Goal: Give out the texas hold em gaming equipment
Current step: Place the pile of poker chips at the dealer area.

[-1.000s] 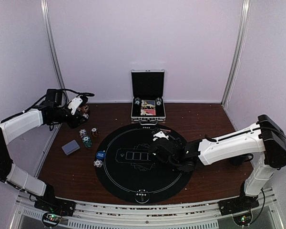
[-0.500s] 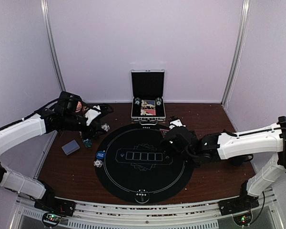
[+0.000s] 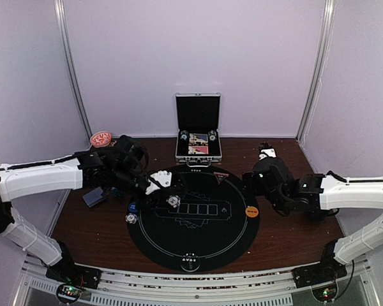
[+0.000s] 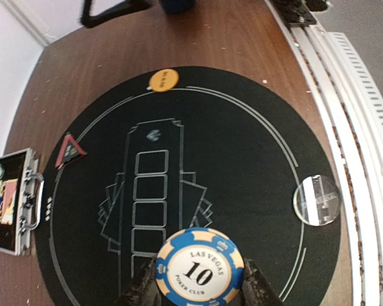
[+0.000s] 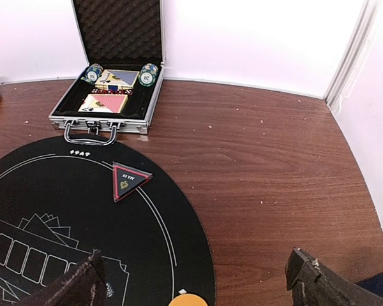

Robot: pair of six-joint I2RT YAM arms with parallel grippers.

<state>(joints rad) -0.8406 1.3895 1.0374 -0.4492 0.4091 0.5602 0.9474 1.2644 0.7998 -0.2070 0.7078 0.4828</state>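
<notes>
A blue-and-cream poker chip (image 4: 200, 264) marked 10 is pinched edge to edge by my left gripper (image 4: 200, 288), which is shut on it. In the top view that gripper (image 3: 172, 200) hovers over the left half of the round black mat (image 3: 198, 245). An orange button disc (image 3: 251, 210) lies on the mat's right edge. My right gripper (image 3: 258, 173) stands wide open and empty just behind it; the disc (image 5: 191, 299) shows low between its fingers. A blue button disc (image 3: 135, 207), a white chip (image 3: 131, 218) and a grey-blue card deck (image 3: 94, 197) lie at the left.
The open silver case (image 3: 198, 137) stands behind the mat with chips (image 5: 148, 74) and cards in it. A red triangular marker (image 5: 129, 180) lies on the mat's back edge, a clear disc (image 3: 190, 259) on its front edge. A reddish dish (image 3: 101, 138) sits back left.
My left arm has swung from the back left onto the mat with the chip. My right arm has pulled back to the right off the mat, and the orange disc now lies uncovered.
</notes>
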